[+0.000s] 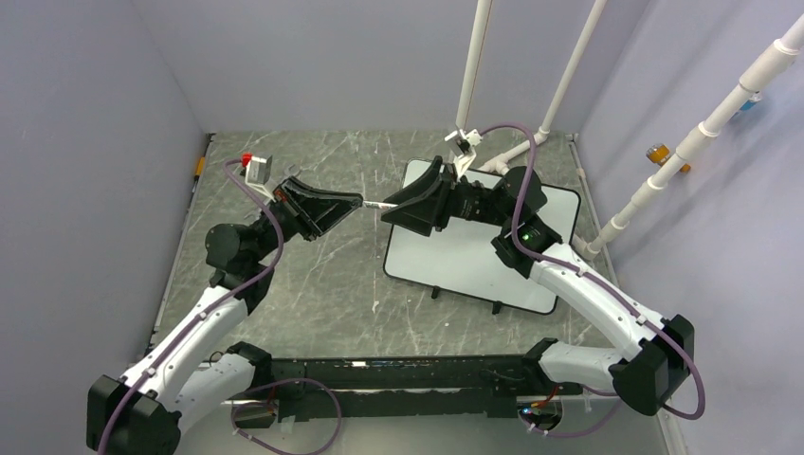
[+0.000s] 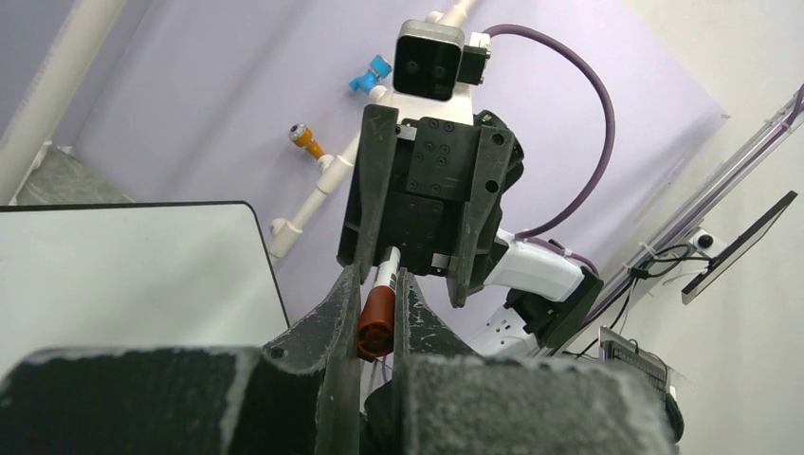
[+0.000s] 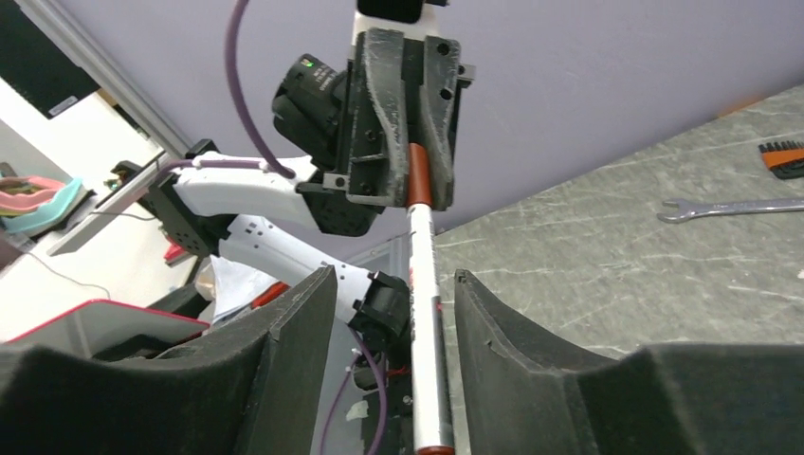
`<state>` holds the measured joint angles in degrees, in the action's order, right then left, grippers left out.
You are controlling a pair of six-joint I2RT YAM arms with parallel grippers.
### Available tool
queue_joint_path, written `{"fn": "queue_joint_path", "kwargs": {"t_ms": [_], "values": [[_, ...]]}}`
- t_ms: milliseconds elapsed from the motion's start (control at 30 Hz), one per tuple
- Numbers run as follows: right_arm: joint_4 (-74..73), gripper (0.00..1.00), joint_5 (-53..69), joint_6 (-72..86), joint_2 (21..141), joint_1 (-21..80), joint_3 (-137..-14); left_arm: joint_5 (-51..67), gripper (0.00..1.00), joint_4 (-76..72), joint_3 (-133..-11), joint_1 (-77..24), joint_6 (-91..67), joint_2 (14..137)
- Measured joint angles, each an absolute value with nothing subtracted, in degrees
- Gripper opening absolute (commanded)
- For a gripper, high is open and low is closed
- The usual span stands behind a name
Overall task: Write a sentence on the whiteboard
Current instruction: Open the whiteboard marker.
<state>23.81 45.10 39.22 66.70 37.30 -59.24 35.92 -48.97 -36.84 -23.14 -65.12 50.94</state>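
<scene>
The whiteboard [image 1: 465, 261] lies flat on the right half of the table, and its corner [image 2: 123, 275] also shows in the left wrist view. No sentence is in view on its bare surface. A marker [image 1: 374, 203] with a white body and a reddish-brown cap hangs level in the air between the two arms, by the board's left edge. My left gripper [image 2: 379, 275] is shut on the cap [image 2: 377, 313]. My right gripper [image 3: 393, 280] faces it, open, with the white body [image 3: 424, 284] running between its fingers, closer to the right finger [image 3: 493, 322].
White pipes [image 1: 559, 95] rise at the back right, near the board's far corner. A flat wrench [image 3: 730, 206] and an orange-and-black tool [image 3: 782, 156] lie on the grey marbled table. Lilac walls close in the left, back and right sides.
</scene>
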Motion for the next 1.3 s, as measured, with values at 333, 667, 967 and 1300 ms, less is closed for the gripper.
{"fn": "queue_joint_path", "kwargs": {"t_ms": [333, 667, 967, 1300], "values": [[25.8, 0.39, 45.8, 40.7, 68.5, 37.3, -60.4, 35.6, 0.0, -54.4, -36.4, -23.1, -68.4, 53.3], [26.0, 0.29, 45.8, 41.0, 69.2, 37.3, -60.9, 35.5, 0.0, -56.1, -35.8, -23.4, -68.6, 53.9], [24.8, 0.25, 46.0, 40.2, 69.7, 37.2, -61.5, 35.7, 0.0, -54.5, -35.8, -23.9, -67.5, 54.0], [23.2, 0.28, 46.9, 39.9, 70.3, 36.9, -62.1, 35.6, 0.0, -53.6, -36.7, -24.1, -65.7, 54.6]]}}
